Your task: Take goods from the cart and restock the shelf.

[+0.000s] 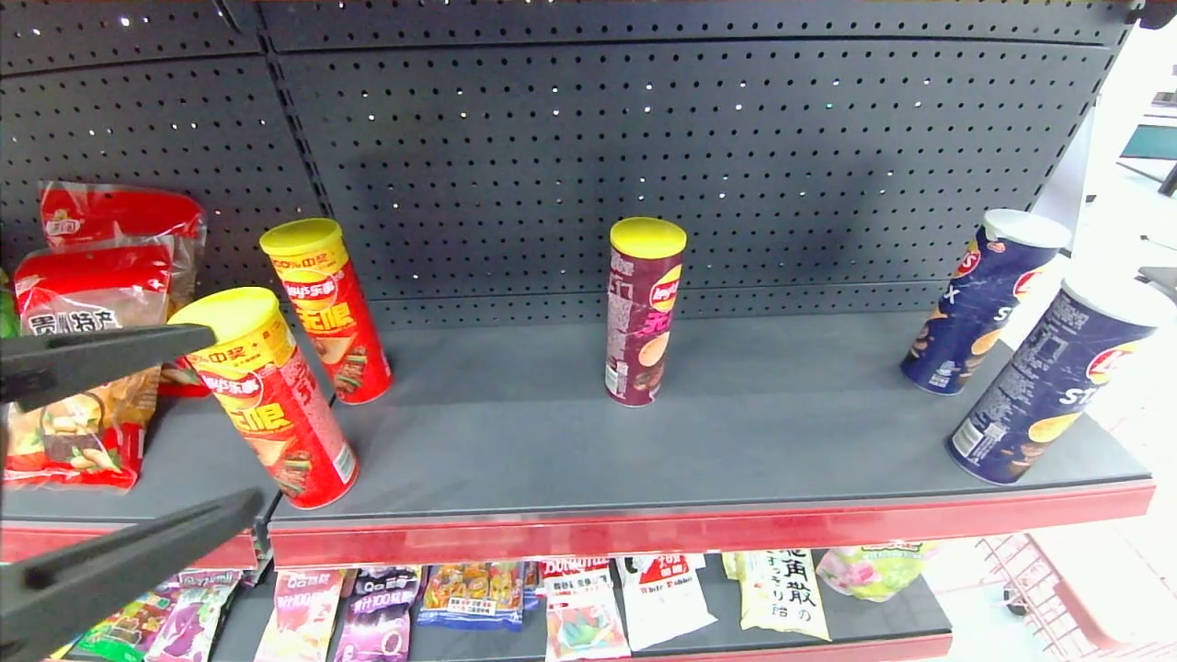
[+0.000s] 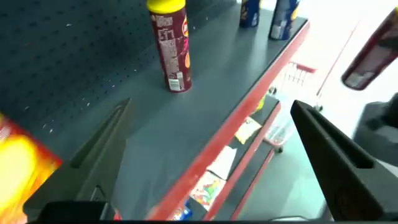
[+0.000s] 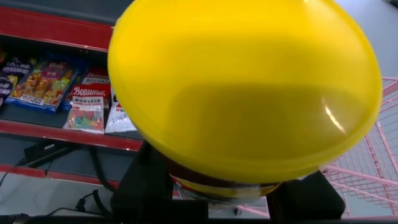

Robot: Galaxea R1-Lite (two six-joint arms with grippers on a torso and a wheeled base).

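Chip can (image 3: pixel 242 87), topped by a broad glossy yellow lid at the centre of the right wrist frame, sat clenched in the right claw (image 3: pixel 227 198). The left claw (image 1: pixel 237 414) gaped released at the head frame's lower left, beside a yellow-lidded red can (image 1: pixel 290 441) upright on the shelf (image 1: pixel 736 432).

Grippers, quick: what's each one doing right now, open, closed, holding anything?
Left gripper: open, holding nothing.
Right gripper: closed on a yellow-lidded can.
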